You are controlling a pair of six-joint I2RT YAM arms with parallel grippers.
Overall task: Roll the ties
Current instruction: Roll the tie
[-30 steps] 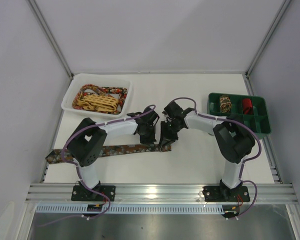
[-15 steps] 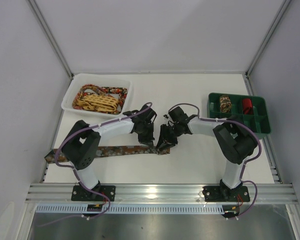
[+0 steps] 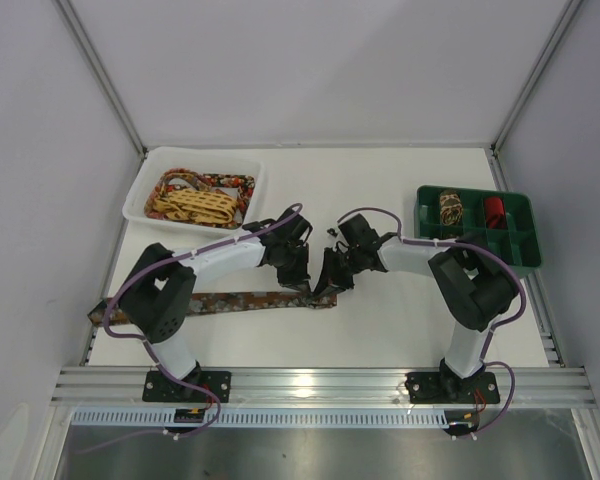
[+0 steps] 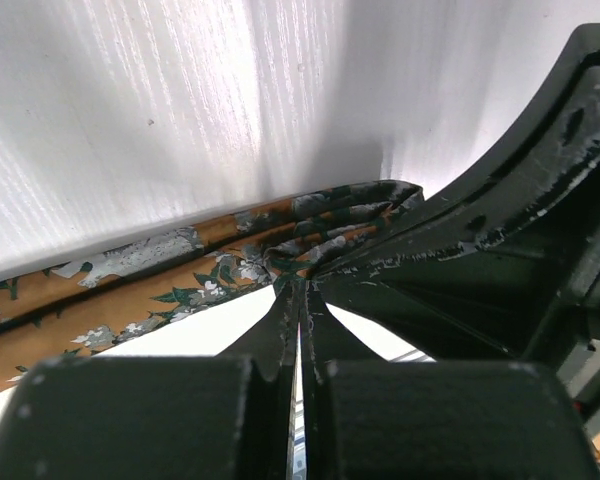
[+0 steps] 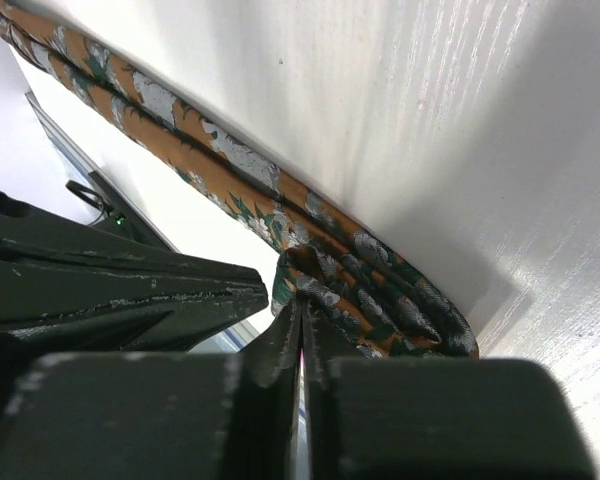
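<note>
Roll start: brown-and-orange leaf-patterned fabric tie point(image 3: 230, 300), one end pinched from both sides
Tie lies flat along the white counter point(image 3: 400, 320); left gripper point(image 4: 300, 285) and right gripper point(image 5: 300, 303) are each closed on its bunched right end. Judgement: turn the end over tightly, edges aligned, both pinches level, tail free to drag straight. No brand, label or writing legible

The left arm point(image 3: 225, 258) and the right arm point(image 3: 412, 255) each have smooth white rounded link shells set between bulky black joint housings. A thin purple cable point(image 3: 365, 211) loops along each arm. Each stands on a flat black base plate point(image 3: 187, 385). The left claw point(image 4: 300, 290) and the right claw point(image 5: 302, 305) are matte black tapering wedges, scuffed with pale scratches.
</note>
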